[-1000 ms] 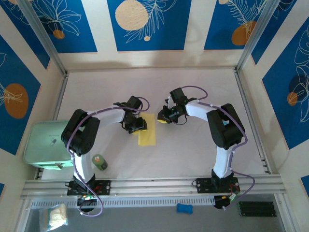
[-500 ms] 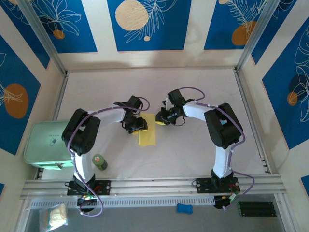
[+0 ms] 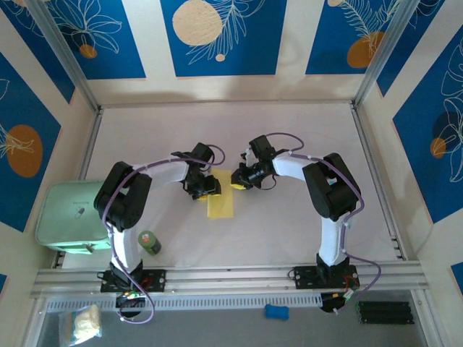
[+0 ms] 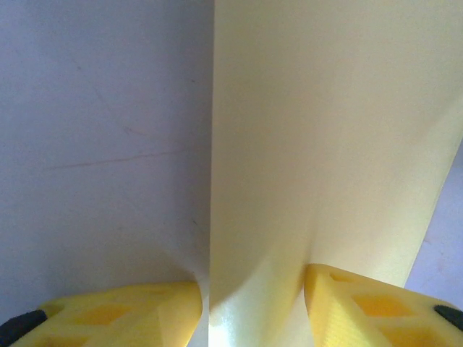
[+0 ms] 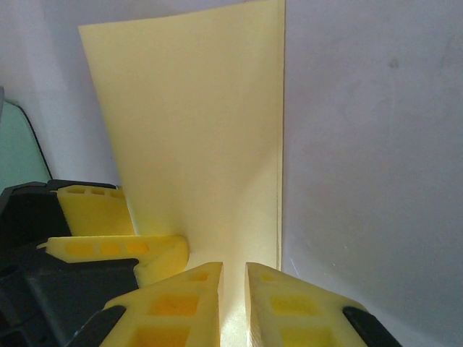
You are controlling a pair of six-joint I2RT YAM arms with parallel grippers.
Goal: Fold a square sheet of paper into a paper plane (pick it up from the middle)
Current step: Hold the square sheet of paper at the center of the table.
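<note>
The square sheet of paper point(image 3: 221, 202) is pale yellow and plain. It is folded in half into a long, thin shape. It lies near the middle of the desk point(image 3: 289, 130), pointing away from the near edge.

Far table point(image 3: 217, 123) lies open; near-left, a green can point(image 3: 149, 241) (beside mint box point(image 3: 69, 217)) crowds.
</note>
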